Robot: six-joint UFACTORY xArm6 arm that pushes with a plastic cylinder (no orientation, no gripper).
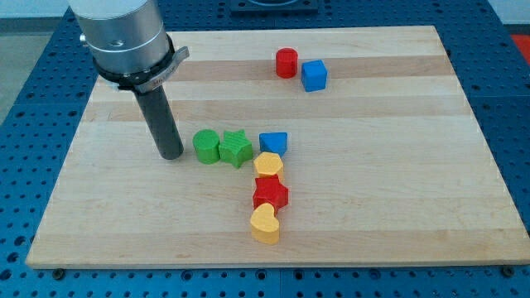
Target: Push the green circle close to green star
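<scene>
A: Where does our tool stand?

B: Our tool has no jaws to part or close; it is a plain dark rod. My tip (pixel 171 154) rests on the desk (pixel 397 215), just beside the green circle (pixel 206 146) on that block's view-left side. We cannot tell whether the two touch.

A: And the task's blocks?

B: The green circle lies directly to the view's right of my tip. The green star (pixel 235 149) comes next on that same side, touching the circle or very nearly so.

A: What else lies beyond?

B: Further to the view's right of my tip, a blue block (pixel 273 143) of unclear shape sits just past the star. Below it, toward the view's bottom, a column runs: a yellow block (pixel 268 165), a red star (pixel 270 193), then a yellow heart (pixel 266 223), each touching the next. Well apart from my tip, toward the view's top right, a red cylinder (pixel 286 63) and a blue cube (pixel 314 75) stand side by side.

A: Any containers?

B: We see only the desk, which carries all eight blocks on its bare wooden surface.
</scene>
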